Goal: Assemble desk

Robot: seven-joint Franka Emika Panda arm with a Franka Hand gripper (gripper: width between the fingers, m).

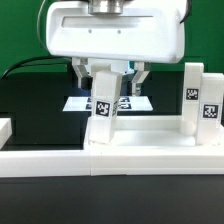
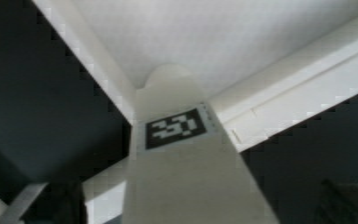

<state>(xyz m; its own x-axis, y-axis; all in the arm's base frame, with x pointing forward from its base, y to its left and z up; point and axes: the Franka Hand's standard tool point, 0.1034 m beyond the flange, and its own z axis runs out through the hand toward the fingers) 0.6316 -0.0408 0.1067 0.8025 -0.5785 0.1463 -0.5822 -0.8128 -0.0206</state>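
The desk top (image 1: 150, 133), a white tray with a raised rim, lies on the black table against the front rail. Two white tagged legs stand upright at its end on the exterior view's right. My gripper (image 1: 112, 76) is open around a third white tagged leg (image 1: 103, 104), slightly tilted with its lower end at the top's other corner. In the wrist view this leg (image 2: 185, 150) fills the middle between my dark fingers (image 2: 16, 205), with the top's rim (image 2: 300, 90) beyond it. Whether the leg's end is seated is hidden.
The marker board (image 1: 128, 103) lies flat on the table behind the tilted leg. A long white border rail (image 1: 40, 160) runs along the front. Another white rail piece (image 1: 5, 128) sits at the exterior view's left edge.
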